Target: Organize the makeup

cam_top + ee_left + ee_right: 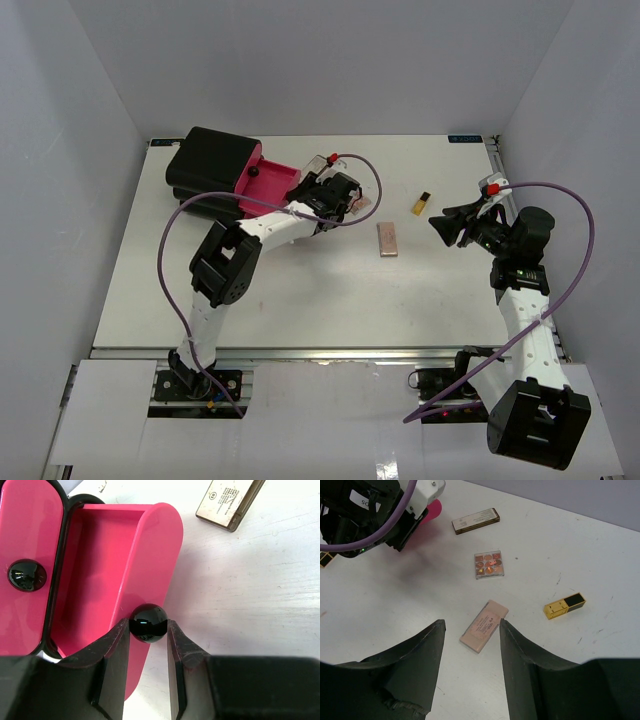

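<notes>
Left gripper point(148, 626) clenched on black knob point(148, 622) of open pink drawer point(100, 565), far-left corner of desk point(300, 300). Right gripper point(471, 626) released, hovering near right edge. 4 makeup pieces mid-desk toward far edge: pink rectangular palette point(484, 626), square palette point(488, 564), grey compact point(475, 520), yellow-black tube point(564, 605).

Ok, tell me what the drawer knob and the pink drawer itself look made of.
The knob: probably hard plastic, glossy black; it mirrors bright highlights. The pink drawer: likely moulded plastic, smooth with a soft sheen, uniform colour and rounded edges.
</notes>
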You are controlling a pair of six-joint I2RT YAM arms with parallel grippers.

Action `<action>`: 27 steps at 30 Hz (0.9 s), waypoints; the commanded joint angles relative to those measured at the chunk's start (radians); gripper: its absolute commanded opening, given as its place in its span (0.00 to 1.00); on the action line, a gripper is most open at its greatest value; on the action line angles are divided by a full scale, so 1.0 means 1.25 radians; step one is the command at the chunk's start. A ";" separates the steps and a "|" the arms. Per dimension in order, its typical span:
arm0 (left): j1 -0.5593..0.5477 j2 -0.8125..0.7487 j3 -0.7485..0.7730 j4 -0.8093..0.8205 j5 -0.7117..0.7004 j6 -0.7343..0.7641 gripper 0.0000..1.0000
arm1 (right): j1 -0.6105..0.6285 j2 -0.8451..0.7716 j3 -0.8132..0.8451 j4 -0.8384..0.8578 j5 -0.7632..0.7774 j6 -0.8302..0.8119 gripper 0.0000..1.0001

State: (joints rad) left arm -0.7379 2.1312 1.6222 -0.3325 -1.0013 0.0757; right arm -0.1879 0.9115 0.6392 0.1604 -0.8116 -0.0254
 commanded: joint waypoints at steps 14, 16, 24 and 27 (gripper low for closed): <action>-0.015 -0.213 -0.026 -0.097 0.314 -0.140 0.91 | -0.004 0.010 0.008 -0.001 -0.006 -0.062 0.92; -0.015 -0.265 -0.053 -0.096 0.371 -0.151 0.95 | -0.004 0.026 0.024 -0.029 0.016 -0.082 0.93; -0.004 -0.576 -0.327 0.003 0.626 -0.216 0.98 | 0.070 0.273 0.221 -0.279 0.316 -0.134 0.93; 0.012 -0.711 -0.456 0.044 0.678 -0.243 0.98 | 0.112 0.397 0.323 -0.332 0.438 -0.079 0.90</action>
State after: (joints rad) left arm -0.7452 1.4579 1.2251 -0.3611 -0.3402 -0.1596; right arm -0.1089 1.2494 0.8891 -0.1034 -0.5411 -0.1597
